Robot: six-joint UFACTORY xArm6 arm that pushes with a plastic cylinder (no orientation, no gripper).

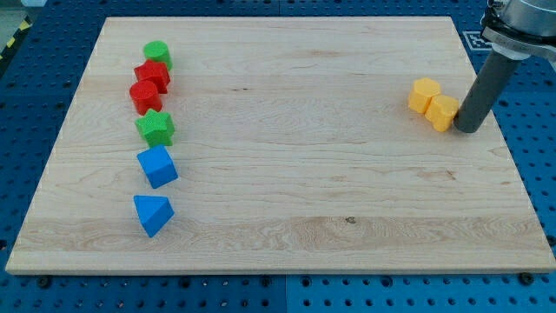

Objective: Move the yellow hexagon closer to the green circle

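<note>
**Tip beside yellow pair, far right of board**

Pale wooden board (287,148), visible grain, lies on a blue perforated table (530,113). A fiducial marker (473,39) shows off the board's far right corner.

No gripper on this arm, so no jaw state to tell; just a dark rod. My tip (466,130) is down on the board, touching or just beside the right side of the yellow heart (442,113). The heart touches the hexagon on its near right.

Well apart, along the left side, a column running far to near: green circle (157,55), red block (153,75), second red block (144,94), green star (155,128), blue cube-like block (157,166), blue triangle (153,213). Greens and reds are packed close; the blues sit a little apart.
</note>
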